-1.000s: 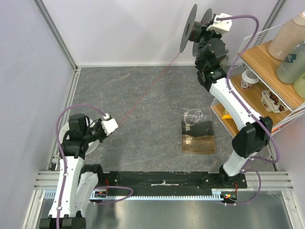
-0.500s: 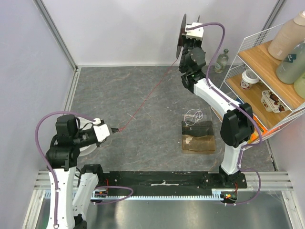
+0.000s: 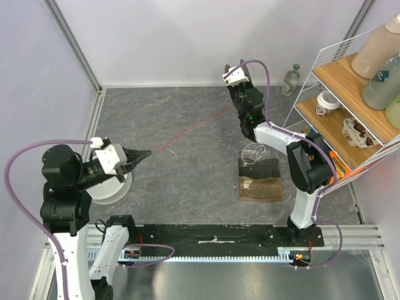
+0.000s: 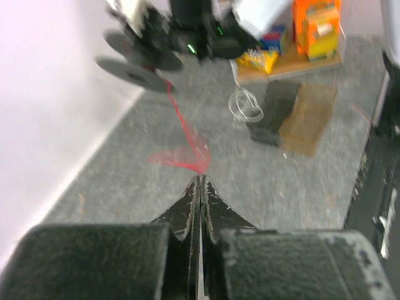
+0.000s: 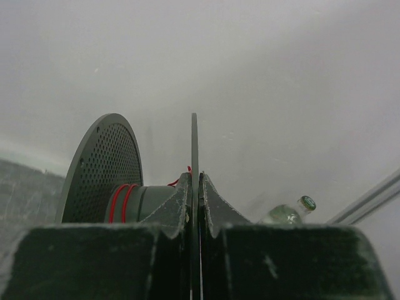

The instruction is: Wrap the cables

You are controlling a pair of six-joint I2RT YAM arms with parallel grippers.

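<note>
The thin red wire hangs slack in the air between my two grippers. My left gripper is shut on its near end; in the left wrist view the fingertips pinch the blurred red wire, which leads up to a black spool. My right gripper is shut on the thin edge of one spool flange. A few red turns sit on the spool core, beside the perforated flange. In the top view the right gripper is at the back centre, and the spool is mostly hidden by the arm.
A clear box holding a white cable coil and a brown box stand right of centre. A wire shelf rack with bottles fills the right side. A glass bottle stands by the back wall. A white disc lies under my left arm.
My right arm has swung the spool down and to the left, from high at the back right. My left gripper has moved up and slightly back, still holding the wire.
</note>
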